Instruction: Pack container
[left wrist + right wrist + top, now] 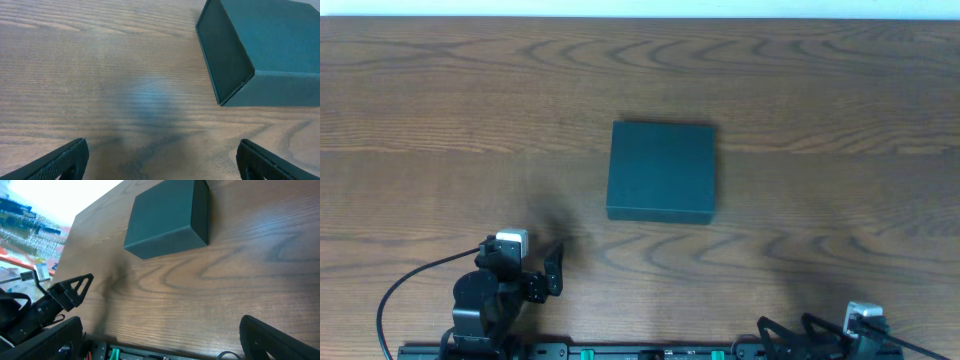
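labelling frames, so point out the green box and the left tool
green box (662, 168), overhead view, middle of its top face
left tool (162, 159), left wrist view, midway between its fingertips

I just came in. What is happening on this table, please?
Not much is being handled at this moment. A dark green container sits near the middle of the wooden table, and its lid looks closed. Both arms are at the near edge of the table, away from it. The left gripper and the right gripper are both open and hold nothing. No items to pack are in view.
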Controlling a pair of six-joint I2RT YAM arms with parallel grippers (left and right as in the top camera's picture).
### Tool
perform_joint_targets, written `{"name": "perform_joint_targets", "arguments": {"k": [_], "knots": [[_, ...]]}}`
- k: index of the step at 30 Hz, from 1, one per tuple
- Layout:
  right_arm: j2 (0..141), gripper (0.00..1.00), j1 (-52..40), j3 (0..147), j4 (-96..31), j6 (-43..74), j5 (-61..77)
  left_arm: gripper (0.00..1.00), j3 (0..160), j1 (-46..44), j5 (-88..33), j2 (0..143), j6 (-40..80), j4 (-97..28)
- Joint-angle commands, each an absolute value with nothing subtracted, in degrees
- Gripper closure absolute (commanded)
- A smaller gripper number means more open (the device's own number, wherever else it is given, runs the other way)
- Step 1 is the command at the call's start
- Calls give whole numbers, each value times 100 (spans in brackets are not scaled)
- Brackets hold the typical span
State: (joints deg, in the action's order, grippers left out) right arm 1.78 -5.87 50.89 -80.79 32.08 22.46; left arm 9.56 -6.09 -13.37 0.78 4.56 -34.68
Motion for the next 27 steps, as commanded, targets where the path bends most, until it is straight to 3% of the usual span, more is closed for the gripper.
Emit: {"name": "perform_joint_targets", "arguments": {"k": [1, 6, 10, 15, 18, 27], "knots": [[215, 1, -602, 5087, -8077, 3273, 2270, 5, 910, -574, -1398, 25, 526, -3463], [215, 1, -602, 5087, -8079, 3271, 2268, 5, 910, -574, -1398, 25, 526, -3463], [213, 1, -602, 5054, -7533, 2902, 1116, 5, 910, -574, -1398, 25, 526, -3463], [183, 1, -572, 4346, -5830, 585, 943, 5, 910, -574, -1398, 25, 526, -3463], [84, 1, -554, 3651, -5474, -89, 849, 5, 910, -574, -1398, 25, 526, -3463], [32, 1, -550, 2209, -5166, -134, 687, 5, 910, -574, -1398, 25, 526, -3463]]}}
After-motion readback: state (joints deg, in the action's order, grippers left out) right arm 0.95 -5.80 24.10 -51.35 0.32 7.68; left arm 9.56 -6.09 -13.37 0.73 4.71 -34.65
